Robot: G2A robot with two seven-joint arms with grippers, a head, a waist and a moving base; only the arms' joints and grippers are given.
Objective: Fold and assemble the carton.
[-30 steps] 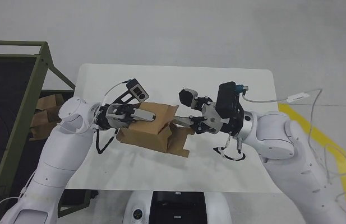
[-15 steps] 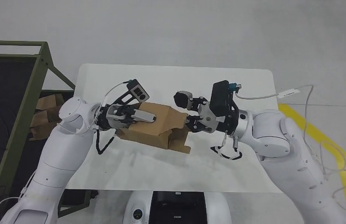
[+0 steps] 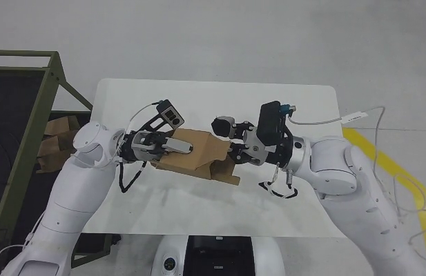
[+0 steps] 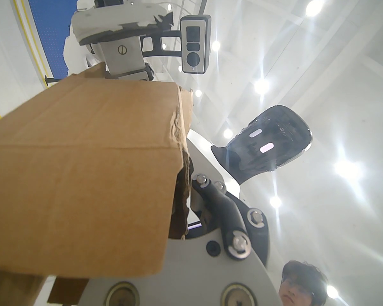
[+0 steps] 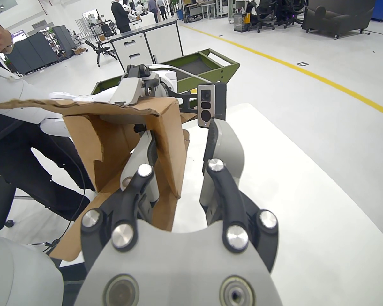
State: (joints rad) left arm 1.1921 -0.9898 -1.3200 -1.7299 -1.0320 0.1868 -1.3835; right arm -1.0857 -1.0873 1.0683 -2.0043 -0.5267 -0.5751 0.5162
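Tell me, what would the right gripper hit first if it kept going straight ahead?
The carton: one flap already stands between the right gripper's open fingers, so it would probably slide further onto that. The left gripper holds the carton beyond; how far is unclear.

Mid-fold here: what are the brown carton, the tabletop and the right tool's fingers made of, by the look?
Brown folded carton: corrugated cardboard, matte; ragged torn edges and creases show it. White rectangular table: smooth, even surface, likely laminate or painted board. Right tool, its fingers: pale grey and smooth, probably moulded plastic or painted metal.
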